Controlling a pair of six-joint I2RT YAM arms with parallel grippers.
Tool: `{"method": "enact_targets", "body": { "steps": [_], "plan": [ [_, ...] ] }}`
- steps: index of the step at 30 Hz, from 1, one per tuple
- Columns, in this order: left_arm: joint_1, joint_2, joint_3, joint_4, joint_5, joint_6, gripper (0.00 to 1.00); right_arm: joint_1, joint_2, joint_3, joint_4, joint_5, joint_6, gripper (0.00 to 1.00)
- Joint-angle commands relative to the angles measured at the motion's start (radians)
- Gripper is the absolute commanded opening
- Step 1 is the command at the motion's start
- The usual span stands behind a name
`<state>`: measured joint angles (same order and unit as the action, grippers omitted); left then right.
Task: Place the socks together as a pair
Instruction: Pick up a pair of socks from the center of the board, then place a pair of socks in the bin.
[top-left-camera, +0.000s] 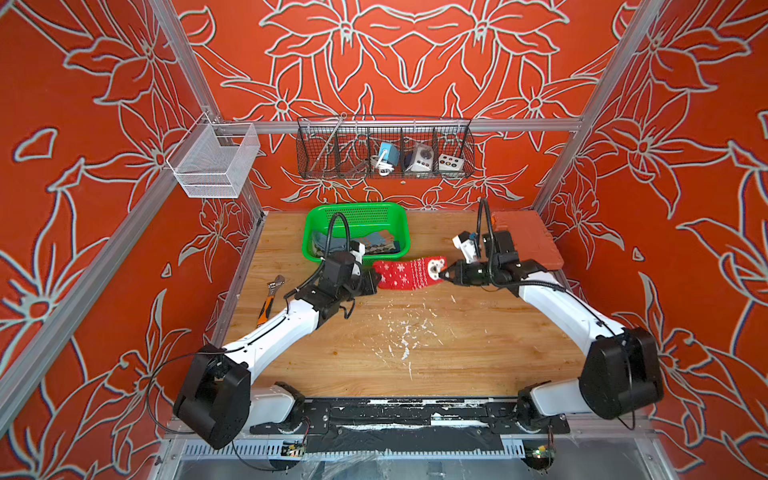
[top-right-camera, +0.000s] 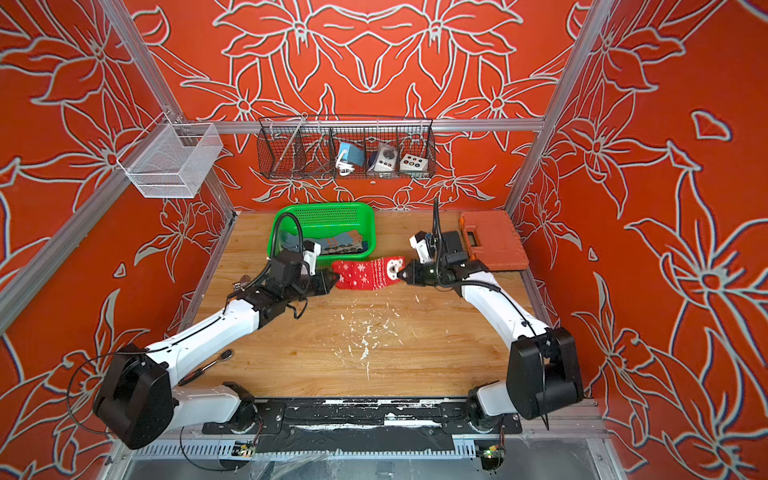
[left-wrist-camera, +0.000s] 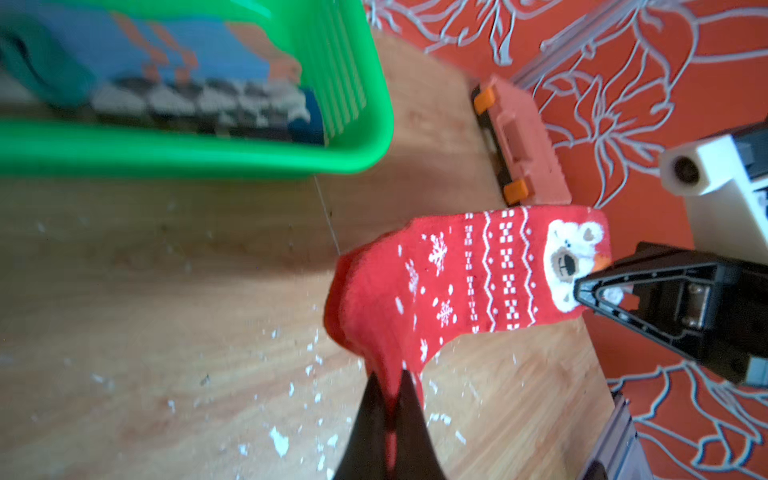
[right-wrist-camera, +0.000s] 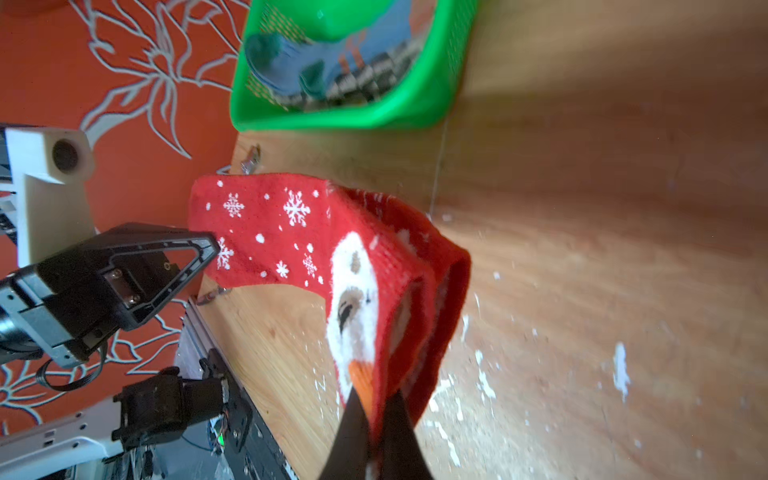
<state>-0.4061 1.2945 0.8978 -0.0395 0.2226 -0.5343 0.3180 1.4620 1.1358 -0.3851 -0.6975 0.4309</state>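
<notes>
Red snowflake sock (top-left-camera: 409, 273) hangs stretched between both grippers, apparently clear of the table (top-left-camera: 415, 353).
Left gripper (top-left-camera: 372, 279): jaws pinched tight on the foot end.
Right gripper (top-left-camera: 444, 274): jaws pinched tight on the bear-face cuff. The right wrist view shows 2 red layers there, probably the mate riding along.
Long axis runs gripper to gripper, cuff pointing at the right gripper.
Progress: blue sock (top-left-camera: 324, 241) and argyle sock (top-left-camera: 382, 243) lie in the green basket (top-left-camera: 357, 209) just beyond the left gripper; I cannot tell if they are paired. The red pair is not yet set down.
</notes>
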Motion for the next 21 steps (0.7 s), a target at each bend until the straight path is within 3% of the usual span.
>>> {"method": "enact_targets", "body": {
  "steps": [1, 5, 12, 21],
  "plan": [
    [0.054, 0.036, 0.151, -0.125, -0.062, 0.073, 0.00, 0.023, 0.103, 0.154, -0.045, -0.050, 0.007, 0.00],
    [0.108, 0.111, 0.320, -0.225, -0.166, 0.125, 0.00, 0.061, 0.268, 0.376, -0.057, -0.060, 0.022, 0.00],
    [0.235, 0.320, 0.548, -0.351, -0.224, 0.224, 0.00, 0.111, 0.586, 0.740, -0.060, -0.050, 0.073, 0.00],
    [0.272, 0.432, 0.515, -0.283, -0.451, 0.268, 0.00, 0.164, 0.844, 0.950, -0.038, -0.023, 0.103, 0.00]
  ]
}}
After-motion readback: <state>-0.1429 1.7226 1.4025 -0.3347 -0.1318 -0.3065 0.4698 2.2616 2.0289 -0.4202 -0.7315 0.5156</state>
